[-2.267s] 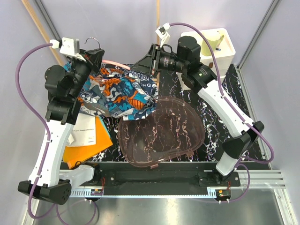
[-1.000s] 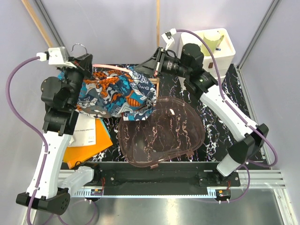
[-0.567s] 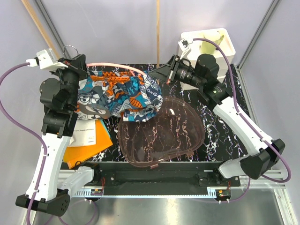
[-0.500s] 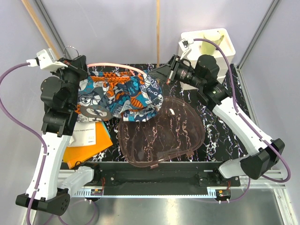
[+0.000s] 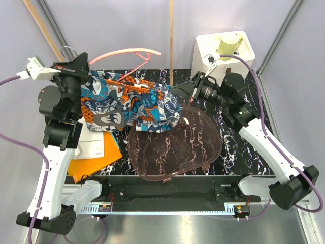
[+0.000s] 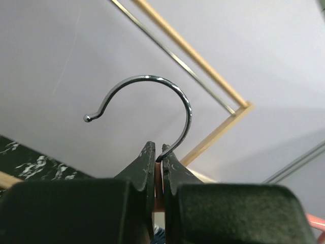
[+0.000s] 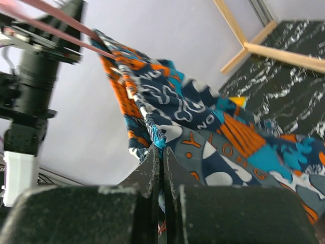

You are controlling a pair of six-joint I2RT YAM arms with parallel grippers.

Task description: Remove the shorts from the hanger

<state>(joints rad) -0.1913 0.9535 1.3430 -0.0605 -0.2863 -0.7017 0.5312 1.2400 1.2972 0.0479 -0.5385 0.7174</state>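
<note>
Two arms are raised over the far side of the black marbled tabletop, with the shorts stretched in the air between them above the far left part. From overhead, the left gripper is pinched tight at the top of the pink hanger, which arches above the fabric near the far left corner. The right gripper is closed on the right edge of the shorts. A clear pinkish tray lies at mid-table, orange papers sit by the left edge, and a white bin stands at the far right corner.

On the left wrist camera, the left gripper has its jaws squeezed together just below the metal hook, a sliver of pink showing between them.

On the right wrist camera, the right gripper is clamped on a bunched fold of the shorts. The hanger runs its thin pink bars into the garment's upper corner.
</note>
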